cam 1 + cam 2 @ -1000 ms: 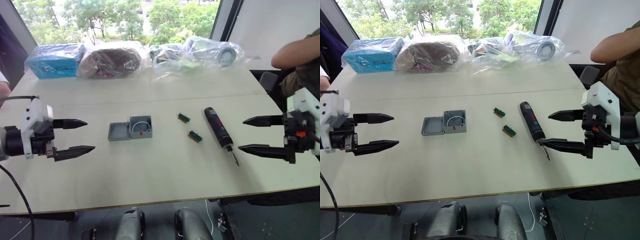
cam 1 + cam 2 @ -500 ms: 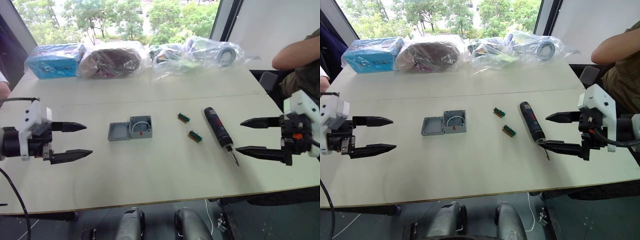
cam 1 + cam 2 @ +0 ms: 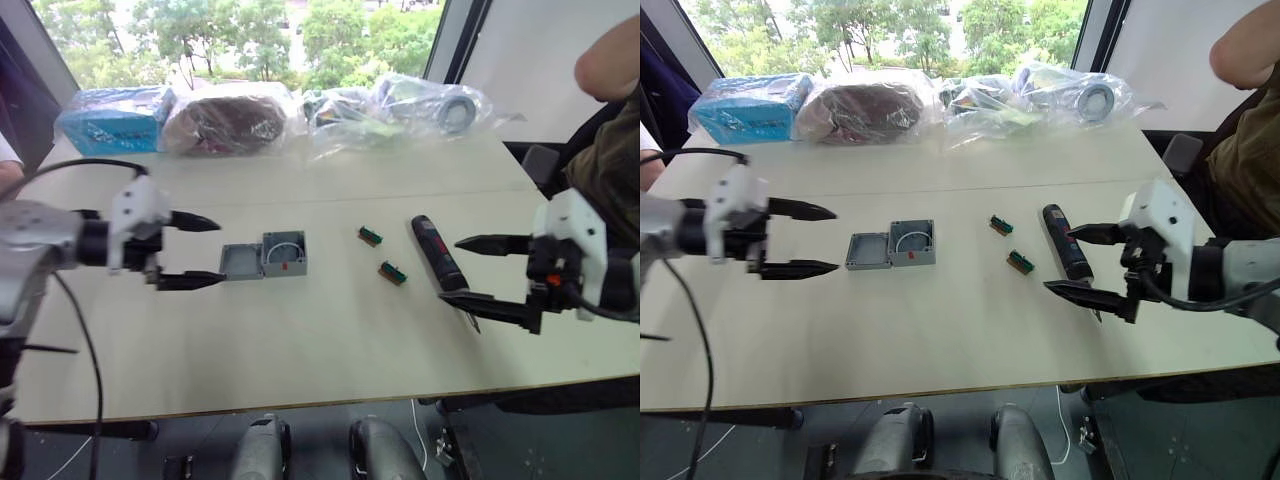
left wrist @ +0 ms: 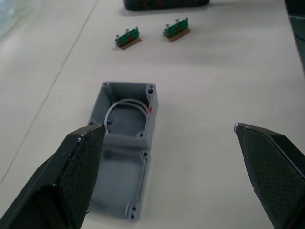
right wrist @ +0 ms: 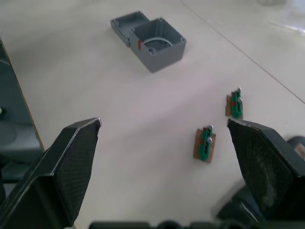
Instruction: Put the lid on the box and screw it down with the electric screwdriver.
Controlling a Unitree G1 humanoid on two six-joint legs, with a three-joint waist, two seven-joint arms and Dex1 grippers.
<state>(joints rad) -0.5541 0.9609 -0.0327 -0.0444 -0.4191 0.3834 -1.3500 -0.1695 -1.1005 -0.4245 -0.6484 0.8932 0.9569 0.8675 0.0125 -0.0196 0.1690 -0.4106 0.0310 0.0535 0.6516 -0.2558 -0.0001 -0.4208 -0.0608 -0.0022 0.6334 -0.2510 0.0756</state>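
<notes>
shallow grey metal lid [image 3: 239, 262] lies touching the deeper grey box [image 3: 283, 253]; left claw [image 3: 203, 252] and right claw [image 3: 468, 268] both gape apart.

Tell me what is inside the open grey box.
Inside the box a thin pale ring or loop of wire curves around the floor, with screw posts in the corners. A red mark sits on its rim. Its near wall hides part of the floor.

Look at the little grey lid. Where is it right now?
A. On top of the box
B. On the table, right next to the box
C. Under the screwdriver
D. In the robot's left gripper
B: the lid lies flat on the table against the open box, with the open left gripper beside it.
</notes>
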